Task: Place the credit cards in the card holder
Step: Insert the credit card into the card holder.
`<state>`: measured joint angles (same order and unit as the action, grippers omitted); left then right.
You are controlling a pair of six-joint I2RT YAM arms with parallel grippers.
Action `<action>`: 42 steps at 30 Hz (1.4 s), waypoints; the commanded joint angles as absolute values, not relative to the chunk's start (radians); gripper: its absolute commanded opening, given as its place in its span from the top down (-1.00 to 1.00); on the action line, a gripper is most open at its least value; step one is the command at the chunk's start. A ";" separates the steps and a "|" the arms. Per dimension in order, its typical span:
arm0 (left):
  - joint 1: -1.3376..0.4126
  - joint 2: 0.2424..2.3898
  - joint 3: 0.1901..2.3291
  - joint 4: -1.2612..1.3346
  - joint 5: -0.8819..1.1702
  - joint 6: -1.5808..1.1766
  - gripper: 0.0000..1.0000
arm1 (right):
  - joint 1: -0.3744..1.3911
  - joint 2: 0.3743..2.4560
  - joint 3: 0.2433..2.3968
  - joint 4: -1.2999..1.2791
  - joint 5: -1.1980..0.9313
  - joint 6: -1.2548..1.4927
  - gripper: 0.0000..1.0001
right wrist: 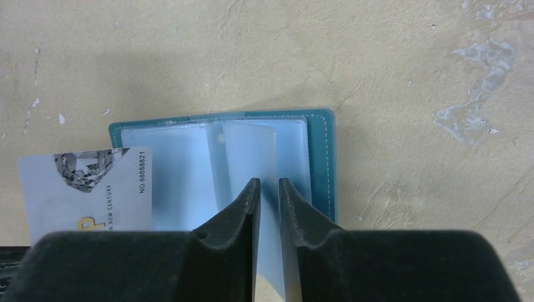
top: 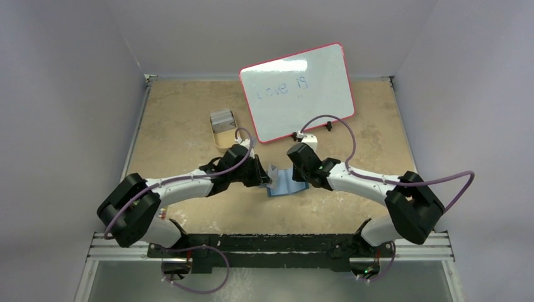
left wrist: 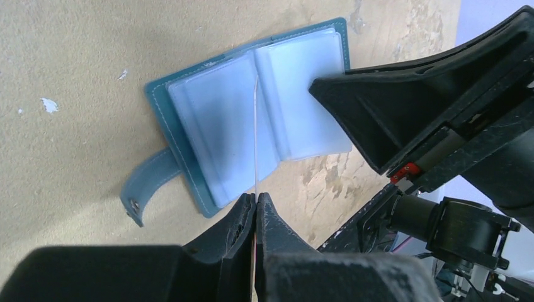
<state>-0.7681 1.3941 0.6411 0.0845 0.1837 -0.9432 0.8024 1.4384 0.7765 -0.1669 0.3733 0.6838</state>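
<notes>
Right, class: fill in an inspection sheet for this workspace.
Surface: tan table, pale scuffs.
Job's things: wallet open flat; one card held over it; spare cards in tray.
Clutter: whiteboard.
Grippers: left gripper shut on card; right gripper nipping a wallet sleeve.
Cables: purple cable looped along each arm.
Surroundings: grey walls.

My jaws, bottom centre of the frame, pinch a clear pale-blue plastic sleeve (right wrist: 252,151) of the open teal-blue folding wallet (right wrist: 322,170) lying flat on the tan tabletop (right wrist: 390,75). A thin silver-grey rectangular card (right wrist: 82,189) overlaps its left side, lower left.
</notes>
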 commanded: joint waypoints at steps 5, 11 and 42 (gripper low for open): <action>-0.767 1.445 0.643 0.204 0.212 -0.951 1.00 | 0.788 1.402 0.750 -0.168 0.387 0.675 0.48; -0.768 1.486 0.653 0.143 0.166 -0.929 1.00 | 0.782 1.386 0.770 -0.215 0.434 0.666 0.33; -0.768 1.583 0.671 0.345 0.296 -1.053 1.00 | 0.726 1.459 0.673 -0.101 0.305 0.709 0.42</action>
<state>-0.7681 1.5799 0.6399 0.2958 0.2745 -1.0344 0.7254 1.4658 0.6949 -0.1020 0.3248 0.6979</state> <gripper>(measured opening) 0.007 0.296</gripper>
